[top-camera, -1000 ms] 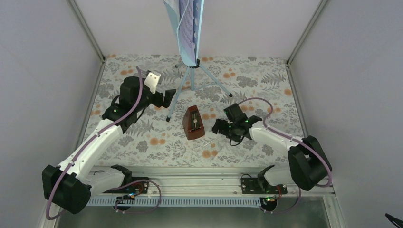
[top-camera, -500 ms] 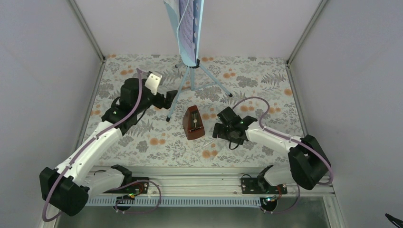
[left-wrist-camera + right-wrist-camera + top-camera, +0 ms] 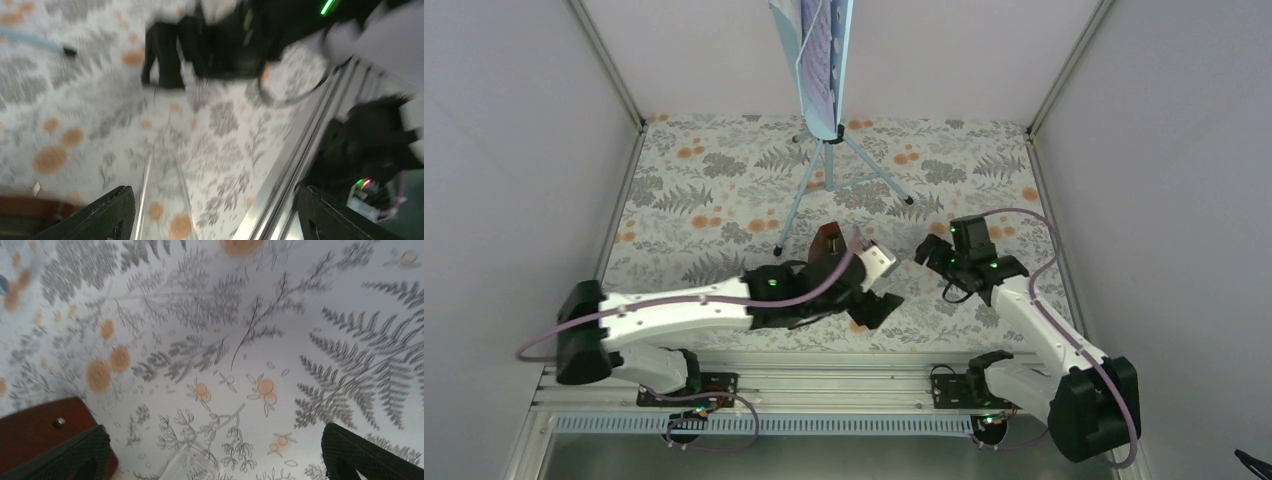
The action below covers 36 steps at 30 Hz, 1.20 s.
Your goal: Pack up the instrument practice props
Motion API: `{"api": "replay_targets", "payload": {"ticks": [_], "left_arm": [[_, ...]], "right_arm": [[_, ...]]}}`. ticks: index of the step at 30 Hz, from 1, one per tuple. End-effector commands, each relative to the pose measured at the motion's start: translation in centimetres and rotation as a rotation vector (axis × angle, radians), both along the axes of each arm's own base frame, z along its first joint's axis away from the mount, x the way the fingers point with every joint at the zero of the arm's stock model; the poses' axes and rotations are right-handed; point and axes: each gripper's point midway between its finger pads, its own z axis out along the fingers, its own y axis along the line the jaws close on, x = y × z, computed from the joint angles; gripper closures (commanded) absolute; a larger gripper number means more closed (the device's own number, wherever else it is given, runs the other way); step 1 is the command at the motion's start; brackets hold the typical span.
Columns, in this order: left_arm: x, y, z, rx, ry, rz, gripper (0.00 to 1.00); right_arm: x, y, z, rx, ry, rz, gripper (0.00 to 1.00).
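The left claw [image 3: 215,195] is hanging wide open and empty just beside the metronome [image 3: 826,243]. The right claw [image 3: 212,432] is gaping empty over the floral worktop [image 3: 714,180].

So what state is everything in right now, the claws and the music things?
Left claw: open, empty.
Right claw: open, empty.
Metronome: on the table, held by neither claw, partly hidden behind the left arm.
Music stand: upright on its spread tripod legs.
Sheet-music pages: resting on the stand.
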Motion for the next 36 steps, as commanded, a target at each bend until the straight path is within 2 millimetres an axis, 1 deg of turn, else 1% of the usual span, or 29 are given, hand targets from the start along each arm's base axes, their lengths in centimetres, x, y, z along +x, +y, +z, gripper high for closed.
{"api": "replay_targets", "payload": {"ticks": [1, 2, 5, 7, 9, 11, 14, 16, 18, 21, 24, 28, 31, 36], "left_arm": [[0.4, 0.6, -8.0, 0.199, 0.116, 0.131, 0.2], [0.3, 0.5, -9.3, 0.224, 0.133, 0.137, 0.21], [0.2, 0.2, -12.0, 0.287, 0.168, 0.145, 0.22], [0.6, 0.5, -13.9, 0.338, 0.17, 0.17, 0.22], [1.2, 1.3, -15.6, 0.384, 0.169, 0.204, 0.27], [1.6, 1.8, -16.9, 0.398, 0.191, 0.211, 0.32], [1.1, 1.6, -18.5, 0.406, 0.219, 0.179, 0.35], [2.0, 2.2, -19.6, 0.428, 0.232, 0.198, 0.37], [2.3, 2.7, -20.8, 0.456, 0.248, 0.204, 0.39], [2.7, 3.4, -22.0, 0.49, 0.248, 0.22, 0.43], [3.0, 3.9, -22.6, 0.509, 0.241, 0.227, 0.5], [2.3, 3.2, -23.1, 0.493, 0.258, 0.178, 0.56], [2.4, 3.2, -23.6, 0.502, 0.253, 0.174, 0.57], [2.7, 3.0, -24.1, 0.51, 0.237, 0.166, 0.67]], "right_arm": [[1.2, -1.3, 1.8, 0.027, -0.093, 0.017, 0.0], [1.5, -1.6, 2.1, 0.036, -0.105, 0.012, 0.0], [1.8, -2.2, 2.8, 0.054, -0.134, 0.003, 0.0], [1.9, -2.2, 2.9, 0.069, -0.143, 0.007, 0.0], [1.7, -1.9, 2.7, 0.086, -0.143, 0.02, 0.0], [1.5, -1.7, 2.3, 0.101, -0.139, 0.032, 0.0], [1.1, -1.3, 1.7, 0.13, -0.133, 0.044, 0.0], [0.8, -1.0, 1.3, 0.151, -0.129, 0.05, 0.0], [0.7, -0.7, 1.1, 0.171, -0.126, 0.058, 0.0], [0.6, -0.5, 1.0, 0.19, -0.125, 0.065, 0.0], [0.6, -0.3, 1.0, 0.197, -0.126, 0.072, 0.0], [0.6, -0.2, 0.9, 0.203, -0.124, 0.072, 0.0], [0.6, -0.1, 1.0, 0.211, -0.123, 0.078, 0.01], [0.6, 0.1, 1.0, 0.224, -0.123, 0.085, 0.01]]}}
